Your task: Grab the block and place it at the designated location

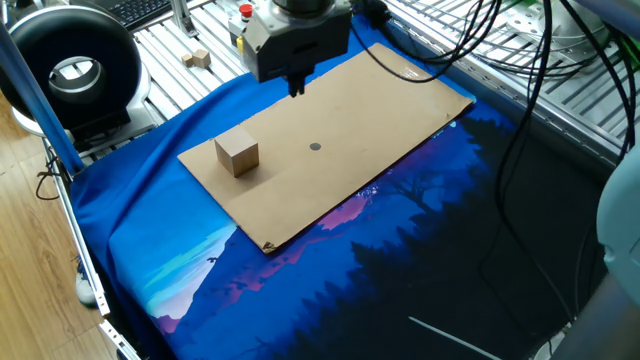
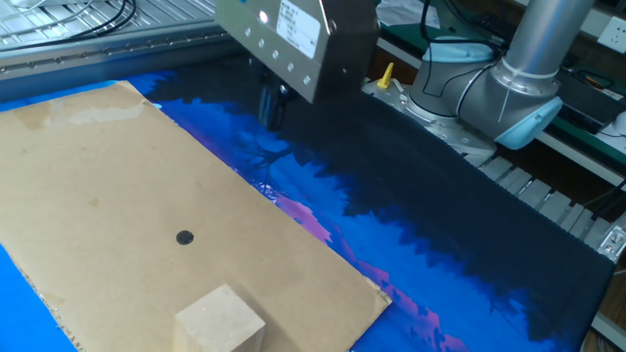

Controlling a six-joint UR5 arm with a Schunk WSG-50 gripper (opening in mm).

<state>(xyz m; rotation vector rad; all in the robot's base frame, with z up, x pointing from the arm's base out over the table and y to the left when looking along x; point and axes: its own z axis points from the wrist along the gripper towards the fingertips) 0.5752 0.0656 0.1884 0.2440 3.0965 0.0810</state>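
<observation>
While the gripper (image 1: 295,88) hangs above the board's (image 1: 380,120) far edge, its jaws hold nothing; they are nearly closed. Well apart, the block (image 1: 237,154) rests untouched.

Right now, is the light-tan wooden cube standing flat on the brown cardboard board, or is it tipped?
Flat. The light-tan wooden cube rests on one face on the brown cardboard board, top level, nothing touching it.

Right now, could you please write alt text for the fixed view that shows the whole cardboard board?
A tan wooden block sits on a brown board on a blue cloth, apart from the small dark dot. The robot gripper hangs above the board's far edge, holding nothing.
</observation>
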